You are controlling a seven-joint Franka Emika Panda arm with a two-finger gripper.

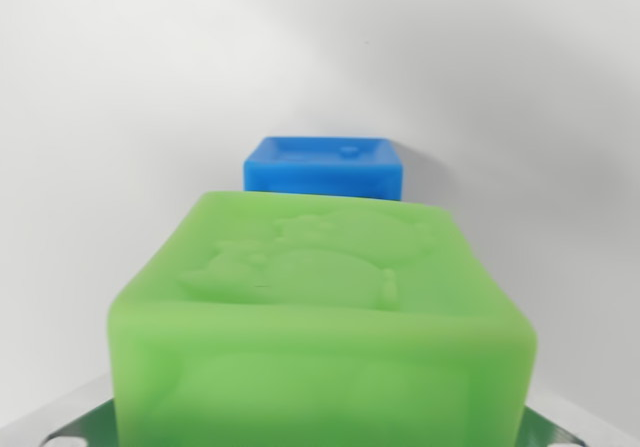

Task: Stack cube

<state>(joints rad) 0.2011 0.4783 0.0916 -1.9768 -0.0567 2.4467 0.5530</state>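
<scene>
Two cubes show in the wrist view: one translucent green rubbery cube with an embossed top [320, 317] fills the foreground, and one smaller-looking blue cube [324, 167] sits behind it on the white surface [120, 117]. Whether they touch is unclear. The gripper's fingers show at the bottom corners, spread to the green cube's width.

Plain white lab tabletop [120, 117]

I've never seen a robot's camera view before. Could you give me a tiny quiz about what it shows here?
1. True or false: the green cube fills more of the wrist view than the blue cube.
2. Which cube is partly hidden by the other? A) green B) blue
3. Fill in: the green cube's upper face carries a raised ____ rather than being smooth.

Key: 1 true; 2 B; 3 relief pattern. The gripper's fingertips can be made out at the bottom corners here.
</scene>
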